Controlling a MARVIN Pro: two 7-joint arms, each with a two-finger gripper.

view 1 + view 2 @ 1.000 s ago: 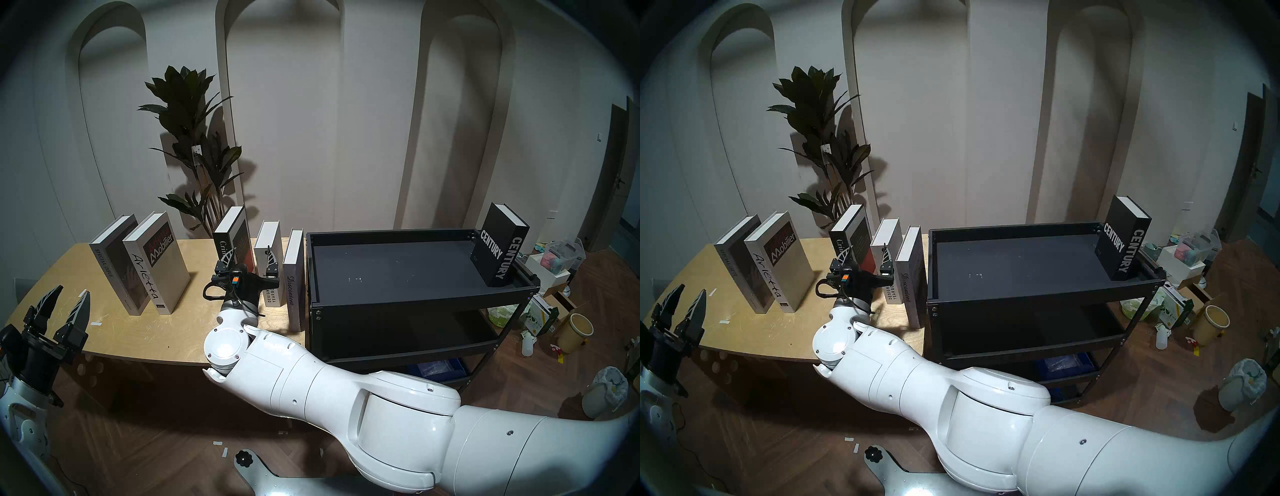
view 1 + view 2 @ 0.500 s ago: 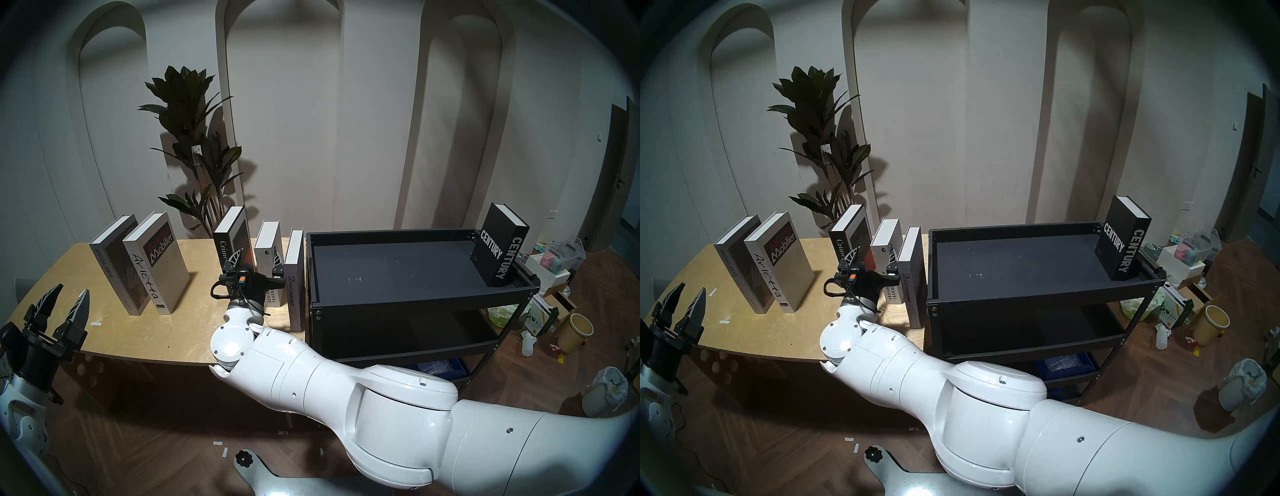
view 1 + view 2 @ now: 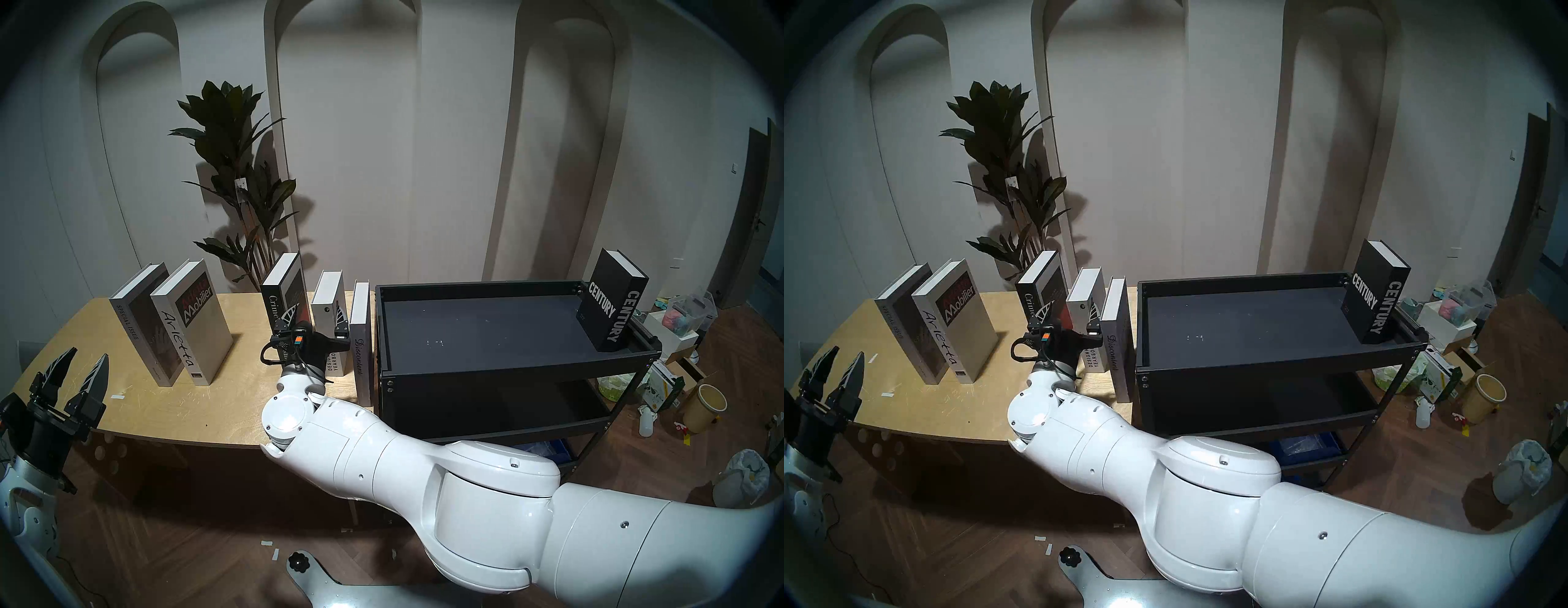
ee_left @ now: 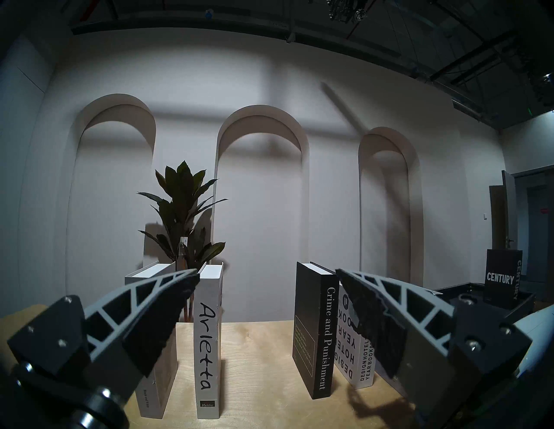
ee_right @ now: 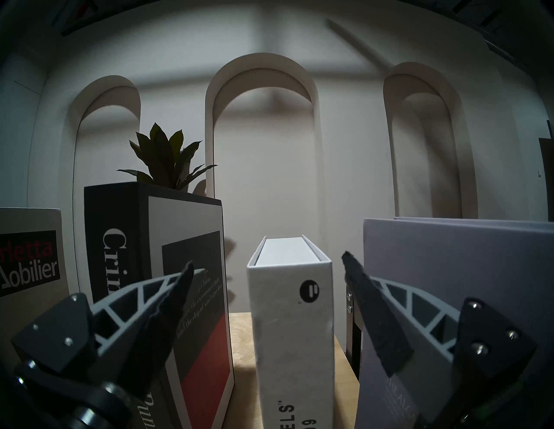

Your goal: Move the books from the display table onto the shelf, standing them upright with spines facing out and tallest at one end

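Note:
Five books stand upright on the display table (image 3: pixel 148 407): SPECIAL ISSUE (image 3: pixel 135 322), Arietta (image 3: pixel 191 327), black Crime and Punishment (image 3: pixel 284 293), a white yearbook (image 3: pixel 326 305) and grey Discontent (image 3: pixel 360 339). The black CENTURY book (image 3: pixel 611 310) stands at the right end of the shelf (image 3: pixel 488 331). My right gripper (image 3: pixel 313 316) is open, one finger on each side of the white yearbook (image 5: pixel 292 314), not touching it. My left gripper (image 3: pixel 88 354) hangs open and empty over the table's near left corner.
A tall potted plant (image 3: pixel 237 170) stands behind the table. The shelf's left rim (image 3: pixel 377 339) stands right beside Discontent. Boxes, a beige bucket (image 3: pixel 704 407) and a lined bin (image 3: pixel 740 475) clutter the floor to the right of the shelf.
My right arm has edged slightly forward and to the right, and its open fingers flank the white yearbook. The left arm has barely shifted.

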